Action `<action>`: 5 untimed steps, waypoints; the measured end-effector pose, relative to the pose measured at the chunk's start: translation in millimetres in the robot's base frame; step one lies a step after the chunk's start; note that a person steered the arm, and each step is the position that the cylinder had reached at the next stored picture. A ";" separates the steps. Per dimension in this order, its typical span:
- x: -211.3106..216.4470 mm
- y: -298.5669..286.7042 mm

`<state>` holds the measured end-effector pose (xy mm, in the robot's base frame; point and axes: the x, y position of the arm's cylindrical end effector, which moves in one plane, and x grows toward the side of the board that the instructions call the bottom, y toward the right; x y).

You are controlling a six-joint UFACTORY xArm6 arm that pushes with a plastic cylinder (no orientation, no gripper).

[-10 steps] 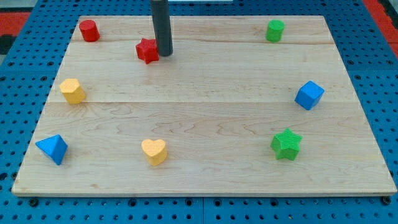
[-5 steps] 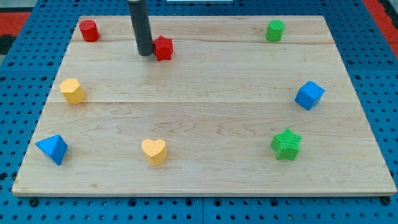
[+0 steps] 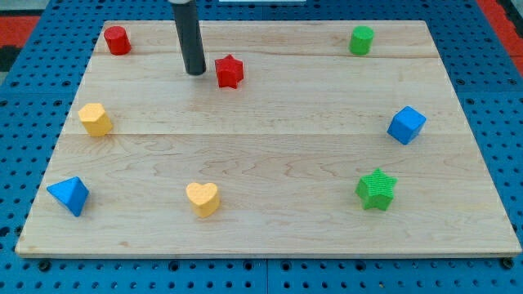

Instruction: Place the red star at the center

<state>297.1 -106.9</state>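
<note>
Where pegboard (image 3: 24, 33) (blue) surrounds, wooden board (image 3: 270, 163) lies.

Pale wooden board (image 3: 270, 155) — smooth, matt, visibly grained.

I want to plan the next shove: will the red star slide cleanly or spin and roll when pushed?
The red star sits flat on the smooth wooden board, so it will probably slide, not roll. Its points may make it spin if my tip, now just to its left with a small gap, hits off-centre. It looks small and rigid, likely light.
</note>
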 end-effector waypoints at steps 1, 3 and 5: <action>-16.3 9.7; 48.7 67.8; 17.3 106.5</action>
<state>314.4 -0.4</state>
